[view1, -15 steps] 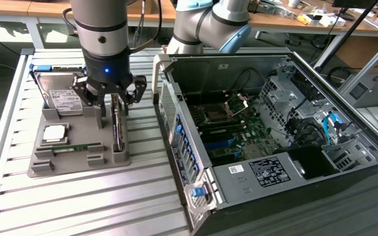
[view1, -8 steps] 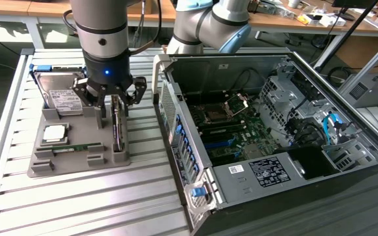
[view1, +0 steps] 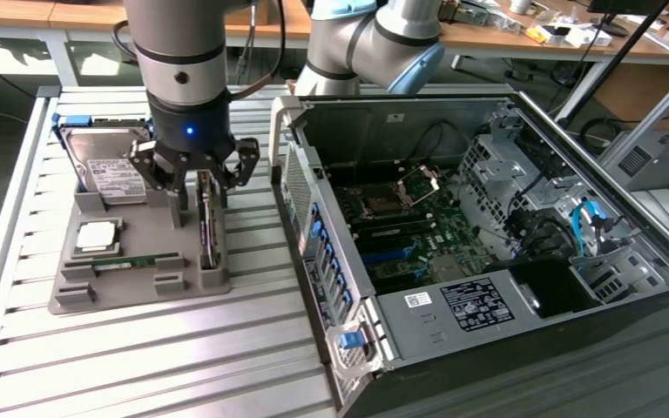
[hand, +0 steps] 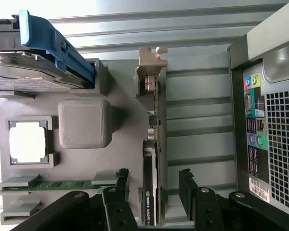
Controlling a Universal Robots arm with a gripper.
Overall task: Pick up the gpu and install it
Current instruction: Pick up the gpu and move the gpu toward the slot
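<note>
The gpu (view1: 206, 228) stands on edge in a slot along the grey holder tray (view1: 137, 287), a thin dark card with a silver end bracket (hand: 151, 62). In the wrist view the gpu (hand: 151, 183) runs straight between my two black fingers. My gripper (view1: 199, 178) hangs just above the card, open, one finger (hand: 118, 185) on each side of it and neither touching it. The open computer case (view1: 474, 235) lies on its side to the exterior view's right of the tray, motherboard exposed.
On the same tray sit a silver hard drive (view1: 108, 170) with a blue bracket (hand: 58, 45), a square CPU (view1: 97, 235) and a green RAM stick (view1: 137, 260). The case's perforated rear panel (hand: 274, 125) stands close beside the tray. All rests on a slatted metal table (view1: 137, 366).
</note>
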